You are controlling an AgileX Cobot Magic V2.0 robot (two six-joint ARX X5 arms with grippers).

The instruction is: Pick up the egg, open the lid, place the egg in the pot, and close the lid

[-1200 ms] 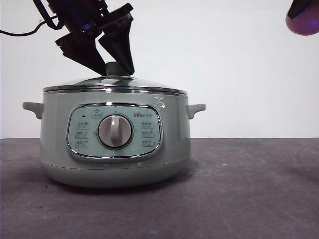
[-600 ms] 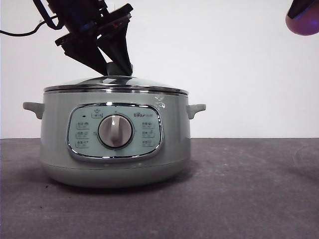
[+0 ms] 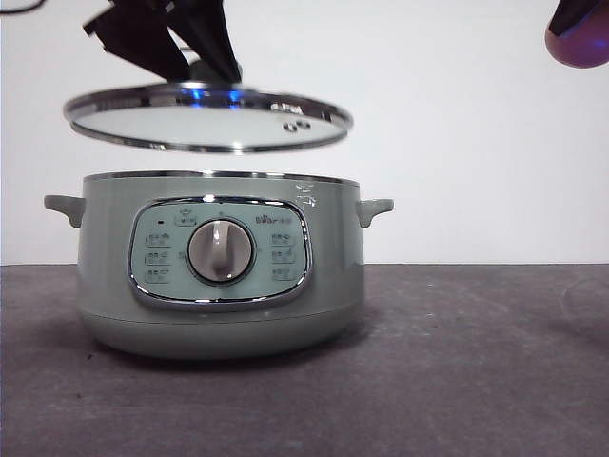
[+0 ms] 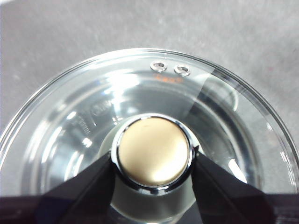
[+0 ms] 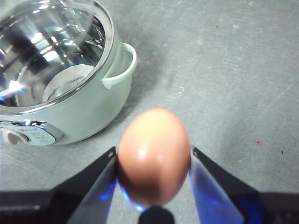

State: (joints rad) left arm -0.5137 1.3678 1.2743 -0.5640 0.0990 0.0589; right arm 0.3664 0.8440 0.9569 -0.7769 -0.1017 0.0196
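Observation:
The sage-green pot (image 3: 219, 267) stands on the table at front left, its top uncovered; its steel inside shows in the right wrist view (image 5: 51, 60). The glass lid (image 3: 207, 119) hangs a little above the pot, slightly tilted, and my left gripper (image 3: 195, 67) is shut on its knob (image 4: 153, 151). The lid's rim and vent holes (image 4: 170, 68) show from above. At the top right corner my right gripper (image 3: 576, 29) waits high, shut on the brown-orange egg (image 5: 154, 156), off to the pot's right.
Dark grey tabletop (image 3: 476, 362) stretches to the right of the pot. The pot's control panel and dial (image 3: 220, 250) face the front camera. A white wall stands behind.
My left gripper has lifted the lid straight up off the pot; one second ago the lid lay on the rim. The right gripper with the egg has stayed put.

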